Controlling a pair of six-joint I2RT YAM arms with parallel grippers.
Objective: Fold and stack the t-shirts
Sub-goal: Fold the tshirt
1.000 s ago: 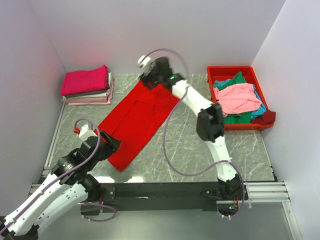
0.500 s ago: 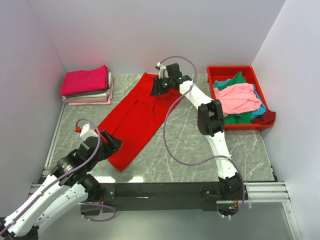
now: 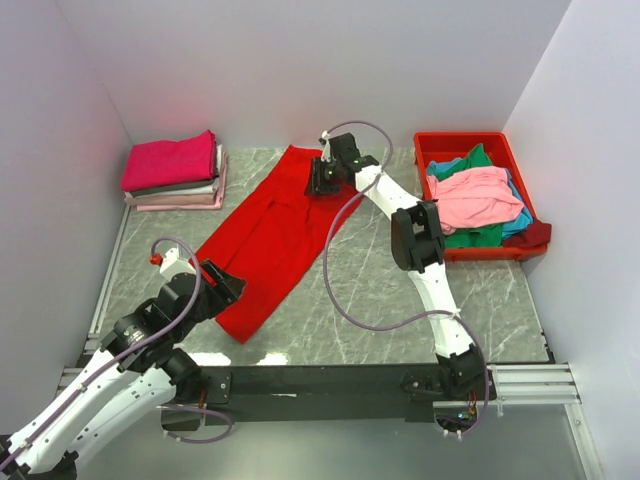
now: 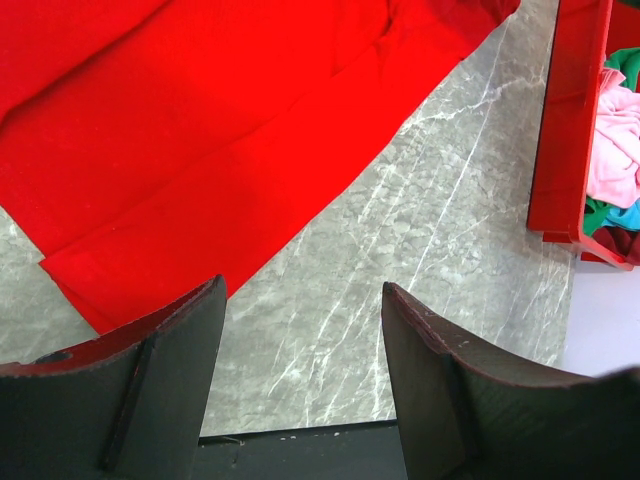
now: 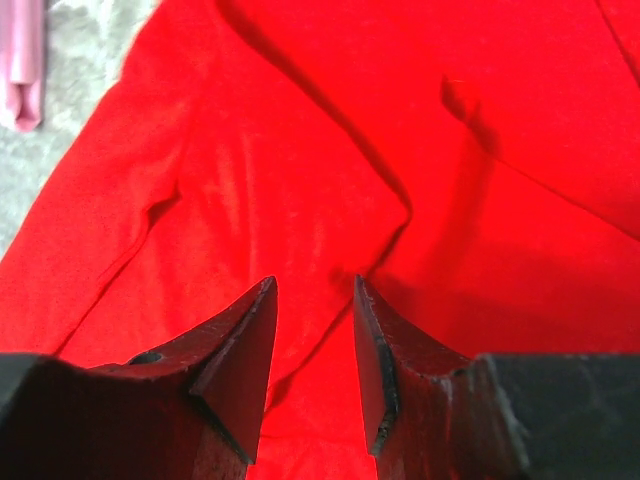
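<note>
The large bright red cloth t-shirt [image 3: 275, 235] lies left of the red plastic bin [image 3: 432, 142], right claw [image 5: 314, 285] and left claw [image 4: 302, 290] both released at its ends; pinching one layer could skew the fold.

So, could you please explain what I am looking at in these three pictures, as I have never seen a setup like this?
These are two robot arms bolted to a grey table, each ending in a two-finger gripper. The wide picture comes from a fixed camera above and behind them; the other two come from cameras on the wrists, so the dark wedges are each gripper's own fingers. A red t-shirt lies spread across the table. A stack of folded shirts sits at the far left, and a red bin at the far right holds loose shirts. The left gripper is open near the shirt's near end, holding nothing. The right gripper is over its far end, jaws slightly apart, no cloth clearly pinched.
</note>
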